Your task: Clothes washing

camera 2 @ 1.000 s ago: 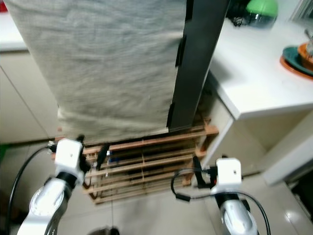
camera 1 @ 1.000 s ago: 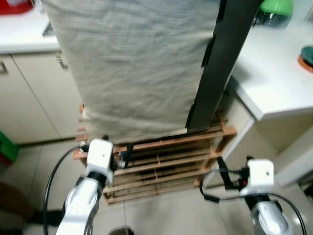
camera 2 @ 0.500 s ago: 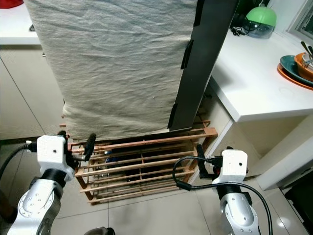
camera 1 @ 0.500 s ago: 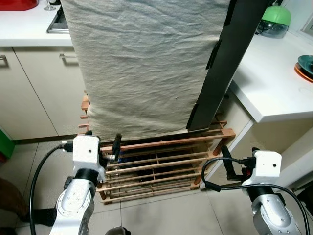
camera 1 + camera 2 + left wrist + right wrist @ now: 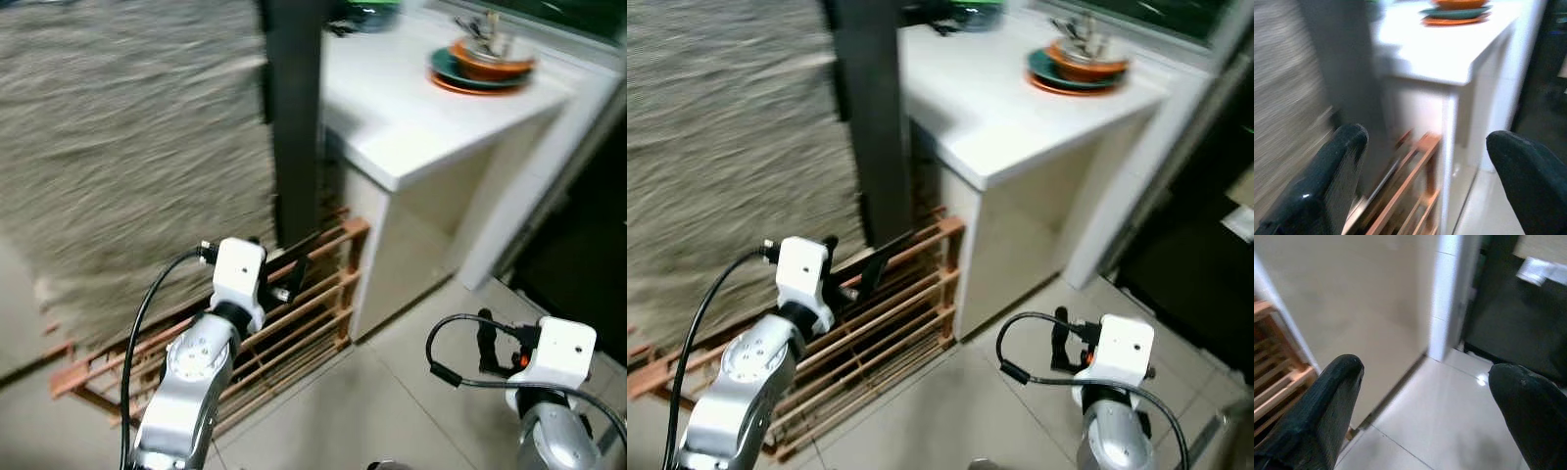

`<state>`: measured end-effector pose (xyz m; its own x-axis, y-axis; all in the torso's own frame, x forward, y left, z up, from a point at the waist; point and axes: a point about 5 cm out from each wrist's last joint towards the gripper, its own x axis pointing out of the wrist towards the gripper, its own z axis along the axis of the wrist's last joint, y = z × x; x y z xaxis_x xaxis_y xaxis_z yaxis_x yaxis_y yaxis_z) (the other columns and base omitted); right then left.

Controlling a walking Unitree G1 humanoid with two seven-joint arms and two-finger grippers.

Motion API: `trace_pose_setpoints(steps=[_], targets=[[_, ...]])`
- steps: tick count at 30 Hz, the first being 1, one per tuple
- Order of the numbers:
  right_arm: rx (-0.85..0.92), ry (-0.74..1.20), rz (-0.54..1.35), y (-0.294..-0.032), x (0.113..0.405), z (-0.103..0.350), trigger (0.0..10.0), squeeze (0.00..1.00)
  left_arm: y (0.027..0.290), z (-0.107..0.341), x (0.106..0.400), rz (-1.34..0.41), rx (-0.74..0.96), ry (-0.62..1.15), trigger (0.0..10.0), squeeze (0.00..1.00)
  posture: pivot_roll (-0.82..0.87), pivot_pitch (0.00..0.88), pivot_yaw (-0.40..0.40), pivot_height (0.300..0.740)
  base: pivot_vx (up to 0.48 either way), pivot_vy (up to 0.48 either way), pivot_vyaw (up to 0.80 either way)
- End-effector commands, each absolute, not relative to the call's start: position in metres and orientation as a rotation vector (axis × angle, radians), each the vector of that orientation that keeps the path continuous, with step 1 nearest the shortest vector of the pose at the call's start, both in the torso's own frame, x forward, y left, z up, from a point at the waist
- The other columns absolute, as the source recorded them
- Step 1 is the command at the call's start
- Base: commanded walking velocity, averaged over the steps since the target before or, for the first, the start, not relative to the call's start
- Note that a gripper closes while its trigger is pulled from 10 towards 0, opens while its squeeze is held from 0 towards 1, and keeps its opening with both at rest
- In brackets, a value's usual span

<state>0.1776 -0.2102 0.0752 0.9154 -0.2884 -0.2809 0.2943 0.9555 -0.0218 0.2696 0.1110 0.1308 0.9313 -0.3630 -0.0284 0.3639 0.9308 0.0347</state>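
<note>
grey cloth [image 5: 127,147] hangs over wooden rack [image 5: 294,304], blurred | left gripper [image 5: 1430,171] fingers spread wide, holding nothing, before rack | right gripper [image 5: 1430,401] fingers apart, empty, over floor [image 5: 1449,431] beside white counter [image 5: 441,117]

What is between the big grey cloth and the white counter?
A tall dark panel stands between the grey cloth and the white counter, in both eye views.

Blurred throughout by motion. Grey cloth [image 5: 127,186] cut off at top and left edges. Wooden rack [image 5: 294,304] partly hidden behind cloth and left arm. Contents of dishes [image 5: 485,59] on white surface [image 5: 411,117] too smeared to identify.
</note>
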Motion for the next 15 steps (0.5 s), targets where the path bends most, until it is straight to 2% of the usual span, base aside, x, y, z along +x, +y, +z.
trace_pose_setpoints(steps=[1, 4, 7, 9, 12, 15], targets=[[0.023, 0.27, -0.302, -0.207, 0.179, 0.082, 10.0, 0.0, 0.114, 0.121, 0.27, -0.357, 0.038, 0.079, 10.0, 0.0, -0.13, 0.0, 0.122, 0.74, 0.0, 0.0, -0.75], [-0.004, 0.221, -0.39, -0.206, 0.186, 0.09, 10.0, 0.0, 0.122, 0.118, 0.276, -0.363, 0.116, 0.075, 10.0, 0.0, -0.14, 0.0, 0.154, 0.74, 0.0, 0.0, -0.74], [-0.014, 0.197, -0.418, -0.207, 0.19, 0.093, 10.0, 0.0, 0.124, 0.121, 0.279, -0.364, 0.108, 0.068, 10.0, 0.0, -0.14, 0.0, 0.154, 0.74, 0.0, 0.0, -0.74], [-0.001, 0.207, -0.393, -0.205, 0.193, 0.093, 10.0, 0.0, 0.124, 0.126, 0.283, -0.375, 0.106, 0.057, 10.0, 0.0, -0.14, 0.0, 0.15, 0.74, 0.0, 0.0, -0.74], [0.12, 0.225, -0.338, -0.197, 0.199, 0.095, 10.0, 0.0, 0.125, 0.132, 0.287, -0.344, 0.06, 0.062, 10.0, 0.0, -0.14, 0.0, 0.14, 0.74, 0.0, 0.0, -0.76], [0.136, 0.225, -0.328, -0.195, 0.201, 0.096, 10.0, 0.0, 0.126, 0.133, 0.288, -0.335, 0.043, 0.062, 10.0, 0.0, -0.14, 0.0, 0.14, 0.74, 0.0, 0.0, -0.78]])
